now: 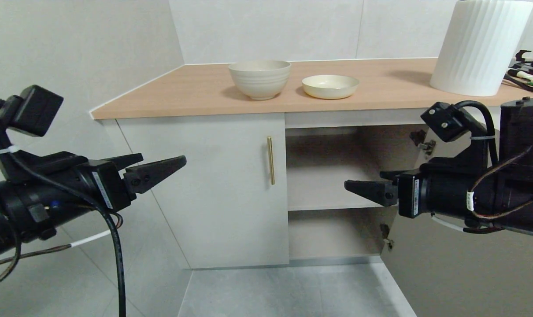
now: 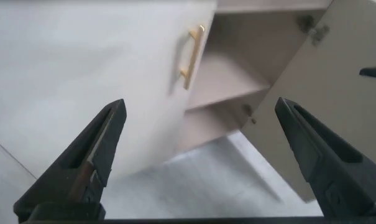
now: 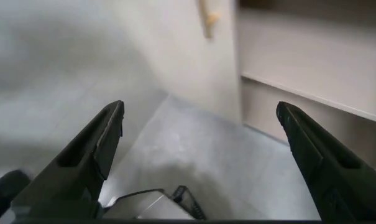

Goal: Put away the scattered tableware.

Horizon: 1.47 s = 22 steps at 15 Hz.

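bowl [image 1: 260, 79] and dish [image 1: 330, 86] sit upright — mouths up — on the counter [image 1: 183, 94].

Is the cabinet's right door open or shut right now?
Open. The right door is swung outward, exposing the inner shelf; the left door is shut.

No legible text, no readable numbers, signs

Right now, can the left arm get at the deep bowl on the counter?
Probably yes. The left gripper is open and empty, below the counter edge; nothing stands between it and the deep bowl, but it must rise first.
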Motion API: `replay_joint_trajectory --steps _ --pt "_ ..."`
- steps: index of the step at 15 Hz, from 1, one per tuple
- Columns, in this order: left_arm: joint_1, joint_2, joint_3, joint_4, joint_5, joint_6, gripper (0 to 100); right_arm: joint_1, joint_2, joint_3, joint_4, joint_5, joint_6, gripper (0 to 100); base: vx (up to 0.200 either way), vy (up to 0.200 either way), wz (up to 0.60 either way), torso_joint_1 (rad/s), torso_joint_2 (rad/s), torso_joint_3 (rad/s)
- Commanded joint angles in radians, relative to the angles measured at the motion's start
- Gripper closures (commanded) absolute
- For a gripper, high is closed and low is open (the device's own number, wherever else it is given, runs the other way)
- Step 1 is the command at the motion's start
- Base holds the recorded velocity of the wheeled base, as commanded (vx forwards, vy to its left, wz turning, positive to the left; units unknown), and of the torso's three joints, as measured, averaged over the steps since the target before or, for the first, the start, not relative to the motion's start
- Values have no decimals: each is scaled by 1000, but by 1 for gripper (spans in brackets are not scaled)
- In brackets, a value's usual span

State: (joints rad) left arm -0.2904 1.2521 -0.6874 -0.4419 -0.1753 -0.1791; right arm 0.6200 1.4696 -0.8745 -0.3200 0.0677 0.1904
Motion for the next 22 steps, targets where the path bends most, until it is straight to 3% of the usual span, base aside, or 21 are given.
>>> replay_joint_trajectory --steps 1,6,18,22 --pt "14 -10 -1 -3 -1 0 0 1 8 -3 13 -3 0 0 0 0 0 0 0 0" --pt "14 10 -12 2 -4 23 0 20 9 -14 62 -8 3 0 0 0 0 0 0 0" --pt "14 23 -12 -1 -4 23 0 20 12 11 61 0 34 0 200 0 0 4 3 2" --pt "14 10 -7 -3 -6 21 0 20 8 14 61 0 29 0 0 0 0 0 0 0"
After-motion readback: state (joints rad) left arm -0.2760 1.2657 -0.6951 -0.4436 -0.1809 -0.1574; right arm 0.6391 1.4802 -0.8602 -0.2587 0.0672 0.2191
